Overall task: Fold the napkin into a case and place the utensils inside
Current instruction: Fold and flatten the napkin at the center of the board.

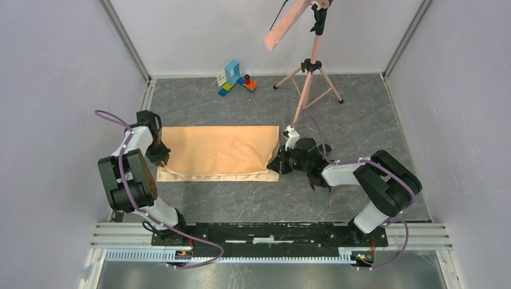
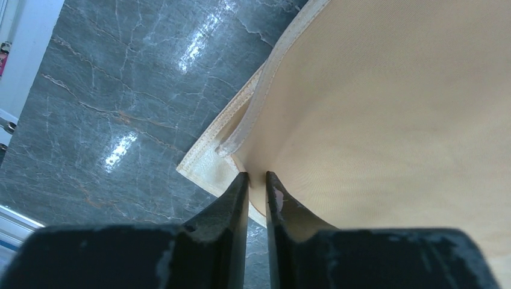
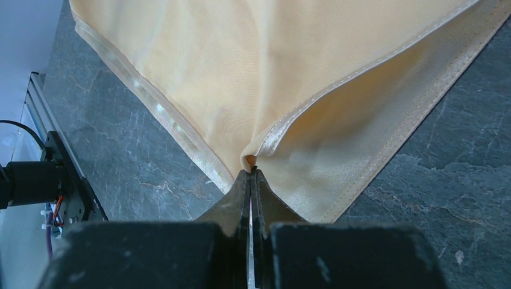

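- The napkin (image 1: 217, 152) is seen in the top view as a wide peach-tan rectangle lying flat on the grey marbled worktop (image 1: 241, 205), slightly left of the middle of the frame.
- A second layer of cloth is visible as a narrow band along the napkin's lower edge in that view, so the cloth is shown doubled over.
- The left pincer (image 1: 161, 155) is placed at the napkin's left edge, near its lower left corner.
- In the left wrist view the left pincer (image 2: 257, 180) is drawn narrow, and the hemmed edge of the upper layer of the napkin (image 2: 391, 120) is not yet pinched between its dark fingers (image 2: 232, 198).
- Beside those fingers, a corner of the lower layer is seen lying flat on the worktop (image 2: 120, 90), in the middle left of the frame.
- The right pincer (image 1: 276, 164) is placed at the napkin's lower right corner in the top view.
- In the right wrist view the right pincer (image 3: 251, 177) is pressed almost fully together, and a hemmed corner of the upper layer of the napkin (image 3: 241, 72) is gripped at its tips.
- From that grip the cloth is gathered into soft folds, while the lower layer spreads out on the worktop (image 3: 422, 198) to the right of the frame.
- A pink tripod (image 1: 310, 72) is seen at the upper right of the top view, with a salmon-pink strip (image 1: 286, 24) held at its top.
- A small pile of coloured toy blocks (image 1: 236, 78) is set at the upper middle, well apart from the napkin.
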Action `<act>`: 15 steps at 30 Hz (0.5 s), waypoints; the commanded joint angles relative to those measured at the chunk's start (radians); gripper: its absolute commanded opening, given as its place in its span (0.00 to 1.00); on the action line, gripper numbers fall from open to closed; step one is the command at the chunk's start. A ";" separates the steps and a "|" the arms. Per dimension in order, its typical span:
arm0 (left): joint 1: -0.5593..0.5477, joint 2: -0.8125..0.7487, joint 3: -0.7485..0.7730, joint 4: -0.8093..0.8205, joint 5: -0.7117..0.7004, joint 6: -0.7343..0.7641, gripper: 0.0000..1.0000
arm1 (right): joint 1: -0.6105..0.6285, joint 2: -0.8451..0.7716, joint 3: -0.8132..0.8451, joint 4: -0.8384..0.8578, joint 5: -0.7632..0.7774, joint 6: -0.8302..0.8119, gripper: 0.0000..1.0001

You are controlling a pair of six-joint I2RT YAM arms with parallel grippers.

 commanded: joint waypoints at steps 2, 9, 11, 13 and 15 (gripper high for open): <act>0.003 -0.005 0.000 -0.007 -0.029 0.052 0.17 | 0.007 -0.013 0.000 0.050 -0.012 -0.013 0.01; 0.003 -0.013 0.008 -0.028 -0.041 0.051 0.02 | 0.013 -0.057 -0.007 0.044 -0.019 -0.013 0.01; 0.003 -0.037 0.000 -0.035 -0.036 0.047 0.02 | 0.017 -0.081 -0.011 0.037 -0.021 -0.015 0.01; 0.003 -0.065 -0.013 -0.038 -0.037 0.046 0.02 | 0.018 -0.101 -0.014 0.030 -0.023 -0.014 0.01; 0.003 -0.091 -0.026 -0.043 -0.044 0.046 0.02 | 0.017 -0.113 -0.016 0.023 -0.027 -0.014 0.01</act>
